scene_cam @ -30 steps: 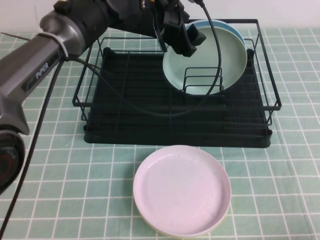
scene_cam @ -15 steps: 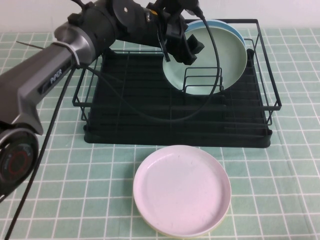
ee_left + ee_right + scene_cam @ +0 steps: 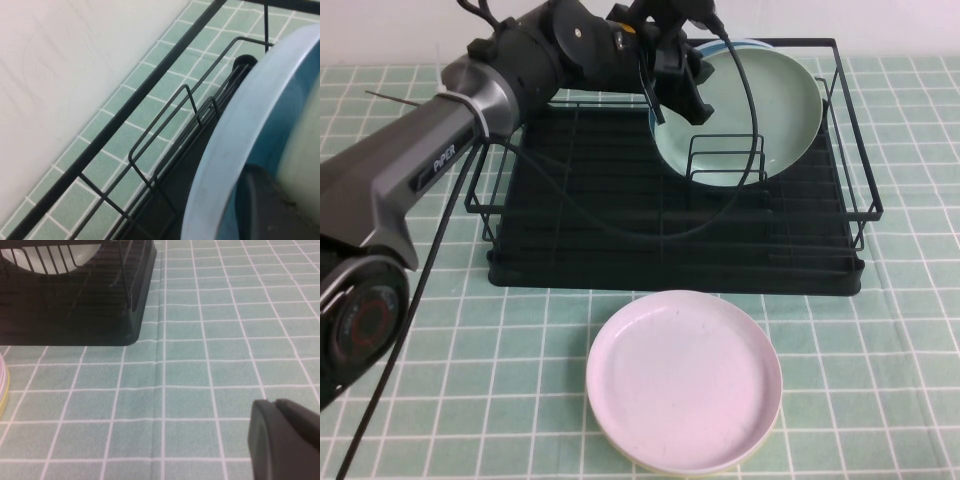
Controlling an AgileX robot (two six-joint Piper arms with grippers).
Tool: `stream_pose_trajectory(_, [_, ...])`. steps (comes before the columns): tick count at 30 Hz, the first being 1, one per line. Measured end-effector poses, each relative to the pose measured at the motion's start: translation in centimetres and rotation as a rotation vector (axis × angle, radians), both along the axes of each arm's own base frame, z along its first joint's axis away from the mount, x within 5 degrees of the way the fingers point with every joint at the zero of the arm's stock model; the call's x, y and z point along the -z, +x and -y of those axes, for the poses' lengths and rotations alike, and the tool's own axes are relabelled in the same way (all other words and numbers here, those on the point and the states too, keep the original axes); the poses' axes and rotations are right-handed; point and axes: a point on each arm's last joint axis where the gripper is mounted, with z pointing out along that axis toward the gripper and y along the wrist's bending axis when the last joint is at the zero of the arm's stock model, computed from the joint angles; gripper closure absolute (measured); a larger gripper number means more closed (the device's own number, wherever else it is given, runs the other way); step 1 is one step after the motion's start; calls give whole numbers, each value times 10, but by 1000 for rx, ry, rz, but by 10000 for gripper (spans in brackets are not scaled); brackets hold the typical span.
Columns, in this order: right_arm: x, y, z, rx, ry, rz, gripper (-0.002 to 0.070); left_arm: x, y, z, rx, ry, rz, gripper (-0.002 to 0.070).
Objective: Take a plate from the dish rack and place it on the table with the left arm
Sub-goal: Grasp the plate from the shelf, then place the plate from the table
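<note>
The pale mint-green plate (image 3: 750, 110) stands on edge in the upright wire holder at the back right of the black dish rack (image 3: 670, 275). A light blue plate (image 3: 732, 44) stands right behind it. My left gripper (image 3: 682, 90) is at the mint plate's left rim and is shut on it. In the left wrist view one dark finger (image 3: 270, 210) sits between the blue plate (image 3: 235, 140) and the mint plate (image 3: 305, 150). My right gripper (image 3: 275, 402) hovers low over the tiled table (image 3: 200, 365), shut and holding nothing. It is out of the high view.
A pale pink plate (image 3: 685, 380) lies flat on the table (image 3: 880, 350) in front of the rack, with a yellowish rim under it. The rack's high wire rim (image 3: 850, 120) surrounds the plates. Black cables (image 3: 620, 215) from the left arm loop over the rack.
My left gripper has slid onto the mint plate's left rim and closed on it. The plate has shifted slightly right and up, away from the blue plate.
</note>
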Motion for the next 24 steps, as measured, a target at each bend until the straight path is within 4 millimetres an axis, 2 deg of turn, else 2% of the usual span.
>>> stream_pose_trajectory(6, [0,0,0,0,0,0,694,-5,-2,-2,11,27,26,609])
stream_pose_trajectory(8, [0,0,0,0,0,0,694,-15,-5,-4,15,40,51,619])
stream_pose_trajectory(11, [0,0,0,0,0,0,694,-43,-16,-11,23,51,103,624])
stream_pose_trajectory(14, [0,0,0,0,0,0,694,-76,-32,-19,31,36,144,630])
stream_pose_trajectory(18, [0,0,0,0,0,0,694,-117,-63,-32,73,24,113,630])
stream_pose_trajectory(21, [0,0,0,0,0,0,694,-136,-87,-42,69,23,6,630])
stream_pose_trajectory(24, [0,0,0,0,0,0,694,-144,-107,-56,5,45,-151,630])
